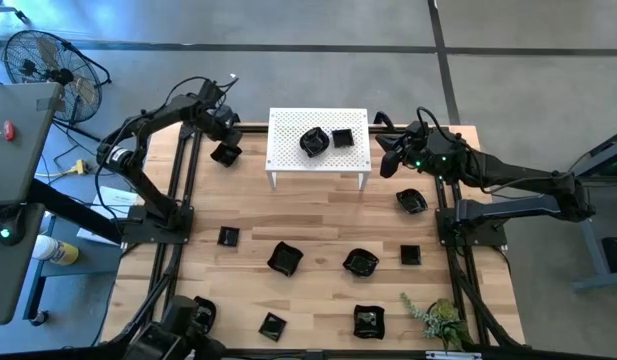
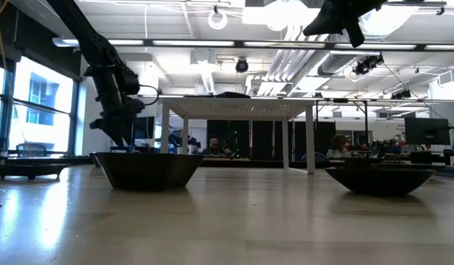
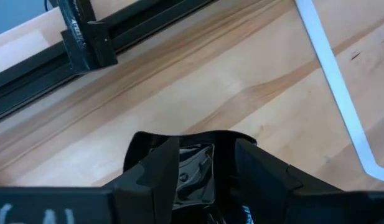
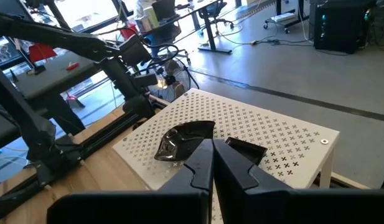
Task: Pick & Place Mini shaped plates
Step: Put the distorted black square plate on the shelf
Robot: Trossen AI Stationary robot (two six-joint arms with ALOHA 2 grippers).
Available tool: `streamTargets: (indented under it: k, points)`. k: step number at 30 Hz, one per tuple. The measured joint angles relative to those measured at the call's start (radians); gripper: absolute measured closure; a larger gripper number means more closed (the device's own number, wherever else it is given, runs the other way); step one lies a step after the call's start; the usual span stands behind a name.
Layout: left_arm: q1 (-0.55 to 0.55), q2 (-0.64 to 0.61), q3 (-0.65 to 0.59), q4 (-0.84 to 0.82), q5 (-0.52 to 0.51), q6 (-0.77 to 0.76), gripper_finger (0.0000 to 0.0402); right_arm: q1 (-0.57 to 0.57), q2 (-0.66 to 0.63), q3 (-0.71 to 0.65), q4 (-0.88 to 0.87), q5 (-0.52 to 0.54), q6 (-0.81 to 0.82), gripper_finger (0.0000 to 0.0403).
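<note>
- While two plates already sit on the white stand (image 1: 288,150) at the back of the desk (image 1: 318,215), a wavy one (image 1: 314,141) and a square one (image 1: 342,137), the rest lie scattered over the wood nearer the front.
- The left claw (image 1: 226,152) sits low at the desk's back-left corner, just beside the stand, fingers part open around a small black plate (image 3: 193,171); whether they press on it I cannot tell.
- The right claw (image 4: 211,163) hangs above the stand's right end, pinched shut and empty.
- By my judgement the step in hand is the left arm's pickup of that corner plate.
- Next it would need to close on the rim, lift clear, and carry the plate over the stand's edge to a bare spot beside the two there.
</note>
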Motion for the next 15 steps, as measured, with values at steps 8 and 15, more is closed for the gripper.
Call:
streamTargets:
  k: [8, 15]
  points:
    - [0.0, 0.0, 0.0, 0.0, -0.07, -0.016, 0.0246, 0.0, 0.0, 0.0, 0.0, 0.0, 0.0, 0.0398]
    - [0.0, 0.0, 0.0, -0.005, -0.075, -0.084, 0.0246, 0.0, 0.0, 0.0, 0.0, 0.0, -0.002, 0.0399]
